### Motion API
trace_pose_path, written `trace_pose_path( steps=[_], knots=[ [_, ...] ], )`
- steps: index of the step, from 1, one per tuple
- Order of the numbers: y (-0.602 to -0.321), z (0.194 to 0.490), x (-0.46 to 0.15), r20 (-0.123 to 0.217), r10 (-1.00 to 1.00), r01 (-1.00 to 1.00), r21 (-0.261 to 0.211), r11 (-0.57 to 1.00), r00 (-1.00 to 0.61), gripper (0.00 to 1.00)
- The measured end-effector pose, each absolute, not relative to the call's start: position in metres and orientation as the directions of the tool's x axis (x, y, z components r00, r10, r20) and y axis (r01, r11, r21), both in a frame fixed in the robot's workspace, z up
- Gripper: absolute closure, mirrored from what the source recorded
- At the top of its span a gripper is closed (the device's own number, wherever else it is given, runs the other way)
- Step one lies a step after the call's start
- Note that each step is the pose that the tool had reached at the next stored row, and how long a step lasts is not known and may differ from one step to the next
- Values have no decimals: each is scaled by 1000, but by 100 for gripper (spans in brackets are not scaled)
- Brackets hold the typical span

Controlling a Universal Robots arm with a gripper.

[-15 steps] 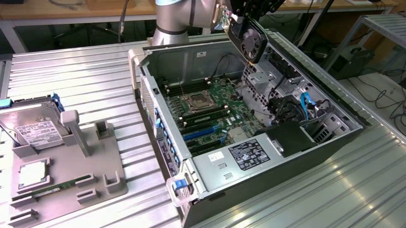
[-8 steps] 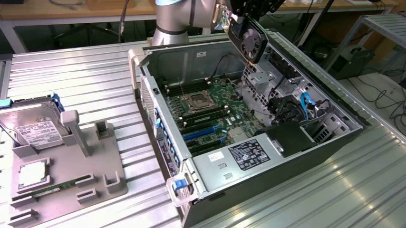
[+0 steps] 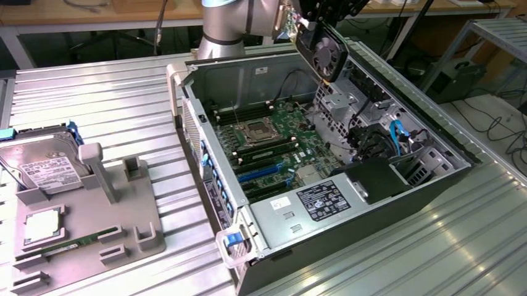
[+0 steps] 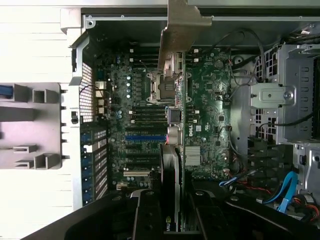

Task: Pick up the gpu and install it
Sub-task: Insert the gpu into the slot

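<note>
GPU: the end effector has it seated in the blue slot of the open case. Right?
Not quite. The gpu is not seated: the end effector holds it in the air above the open case, well clear of the blue slot. The exterior view shows this.

Clad in smooth silver-grey along the cylindrical arm (image 3: 222, 18) beyond the computer case (image 3: 379, 246), with a darker band below one joint. Tipped above that case with a matte black gripper (image 4: 172, 200): blocky fingers (image 4: 147, 215), small round screws.
</note>
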State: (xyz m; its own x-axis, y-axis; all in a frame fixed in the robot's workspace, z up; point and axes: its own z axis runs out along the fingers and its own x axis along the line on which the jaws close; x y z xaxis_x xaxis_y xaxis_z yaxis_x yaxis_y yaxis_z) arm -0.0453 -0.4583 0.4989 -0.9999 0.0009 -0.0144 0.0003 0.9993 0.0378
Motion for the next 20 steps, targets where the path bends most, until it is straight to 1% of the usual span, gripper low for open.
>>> trace_pose_path(
  steps=[20],
  knots=[
    [-458,499,-45,-14,-167,-167,38,985,-986,73]
  ],
)
